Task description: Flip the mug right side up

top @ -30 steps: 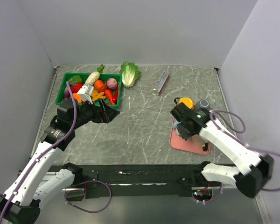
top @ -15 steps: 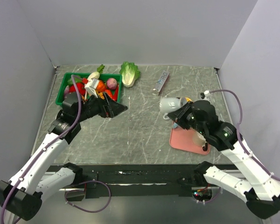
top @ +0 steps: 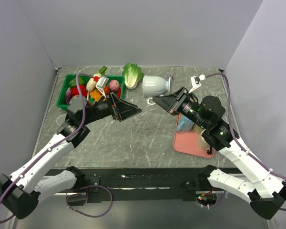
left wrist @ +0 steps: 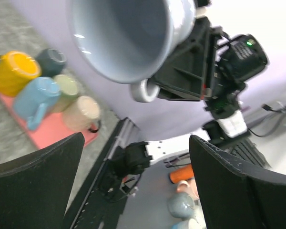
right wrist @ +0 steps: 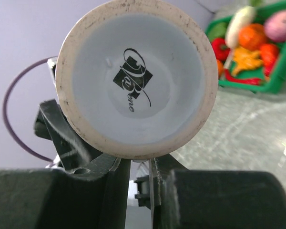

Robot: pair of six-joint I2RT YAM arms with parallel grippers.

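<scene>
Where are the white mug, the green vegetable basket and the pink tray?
white mug [top: 155, 86], top view, its side wall.
green vegetable basket [top: 63, 90], top view, its left rim.
pink tray [top: 185, 143], top view, a bare patch near its left edge.

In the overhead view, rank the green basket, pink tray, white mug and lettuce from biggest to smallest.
1. green basket
2. pink tray, partly hidden
3. white mug and lettuce look alike; the mug is up nearer the camera, so unranked.
</scene>
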